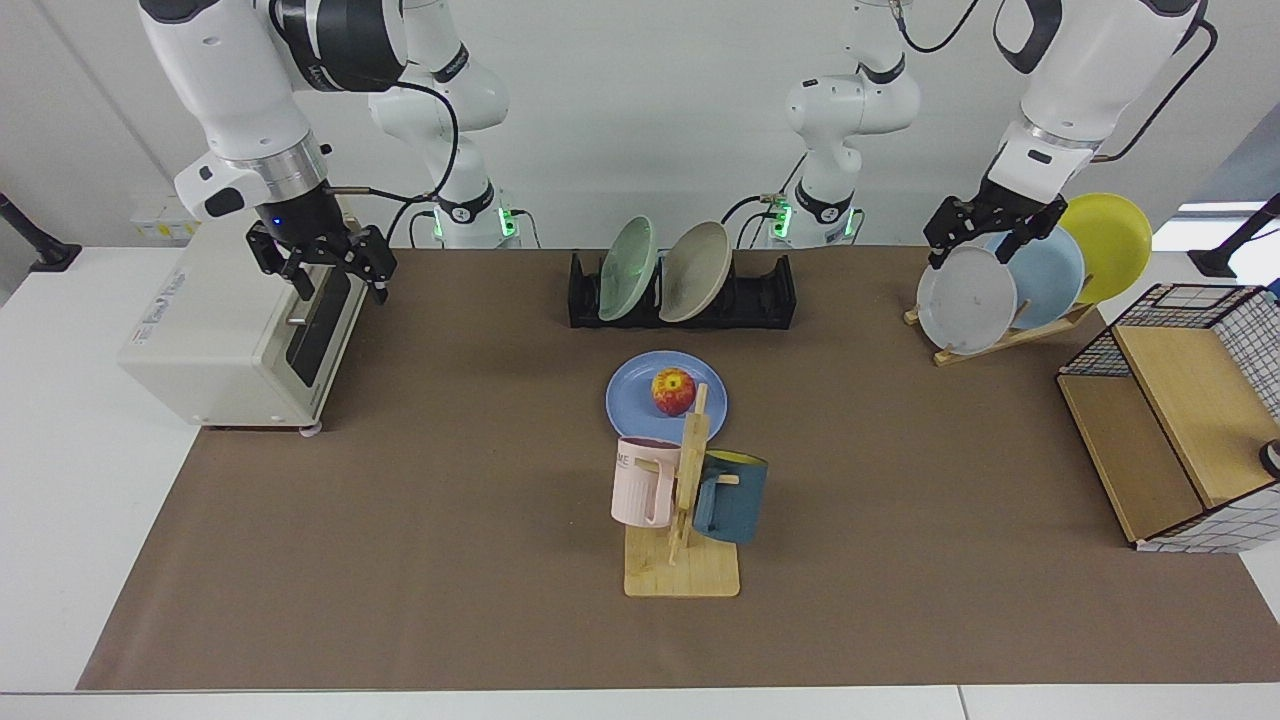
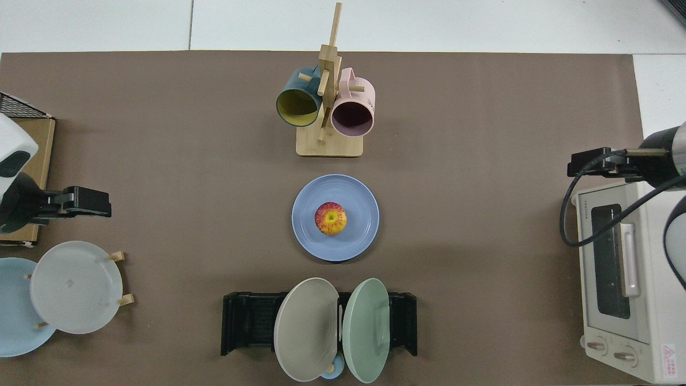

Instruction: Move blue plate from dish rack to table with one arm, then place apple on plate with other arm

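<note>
Matt blue plate (image 1: pixel 640 396) — wooden mug tree (image 1: pixel 688 480)

In the facing view, the mug tree (image 1: pixel 690 470) and the pink mug (image 1: pixel 642 480) hide the near edge of the blue plate (image 1: pixel 640 390). The green plate (image 1: pixel 628 268) and the beige plate (image 1: pixel 694 272) cover the middle slots of the dish rack (image 1: pixel 765 292). In the top view a small pale blue thing (image 2: pixel 333 370) shows under those two plates; what it is cannot be told. The picture's edge cuts off the light blue plate (image 2: pixel 13 311), the wire basket (image 2: pixel 21 107) and both arms. The toaster oven (image 2: pixel 624 279) runs past the right edge.
</note>
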